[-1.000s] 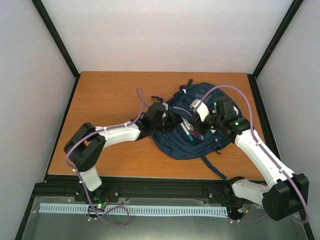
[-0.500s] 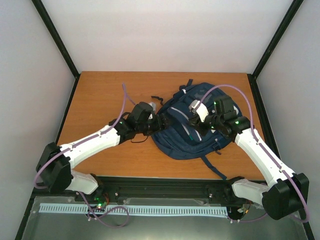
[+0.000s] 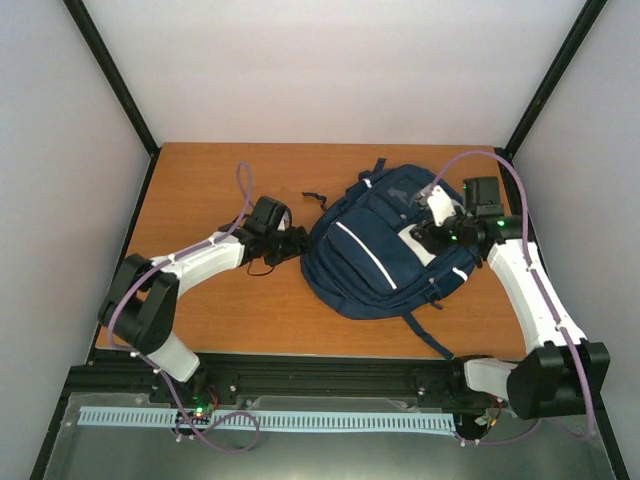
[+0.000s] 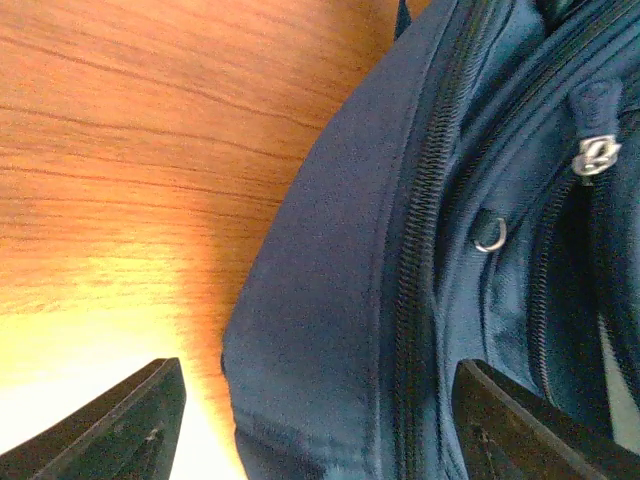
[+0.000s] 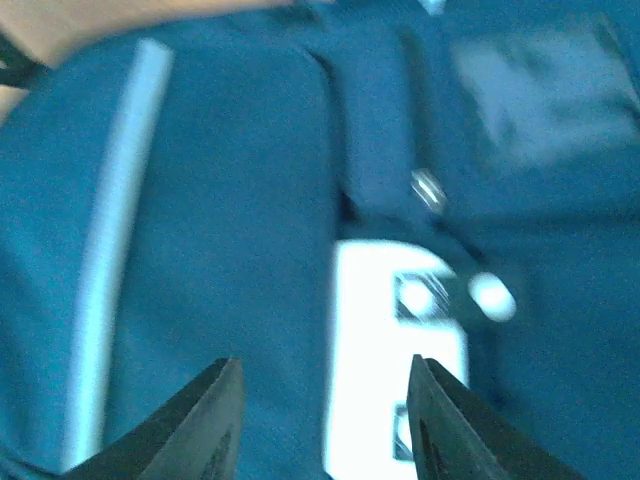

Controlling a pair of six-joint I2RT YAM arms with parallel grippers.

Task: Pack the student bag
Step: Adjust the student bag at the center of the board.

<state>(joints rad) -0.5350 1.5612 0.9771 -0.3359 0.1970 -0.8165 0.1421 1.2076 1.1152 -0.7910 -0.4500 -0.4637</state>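
Observation:
The student bag (image 3: 375, 255) is a navy backpack with white stripes, lying flat at the table's centre right with its front flap down. My left gripper (image 3: 296, 243) is open at the bag's left edge. In the left wrist view its open jaws (image 4: 320, 430) frame the bag's side and zipper (image 4: 420, 230), holding nothing. My right gripper (image 3: 426, 233) is open above the bag's right side. In the right wrist view its open jaws (image 5: 325, 425) hover over the white patch (image 5: 400, 340), with a white stripe (image 5: 110, 250) to the left.
A dark strap (image 3: 316, 198) trails onto the wood (image 3: 210, 185) behind the bag and another (image 3: 428, 335) towards the front edge. A thin black cord (image 3: 262, 268) lies by my left gripper. Black frame posts stand at the back corners.
The bag's front opening, which showed pens, has closed flat. My left gripper drew back left off the bag. My right gripper moved right and back, and it is blurred with motion.

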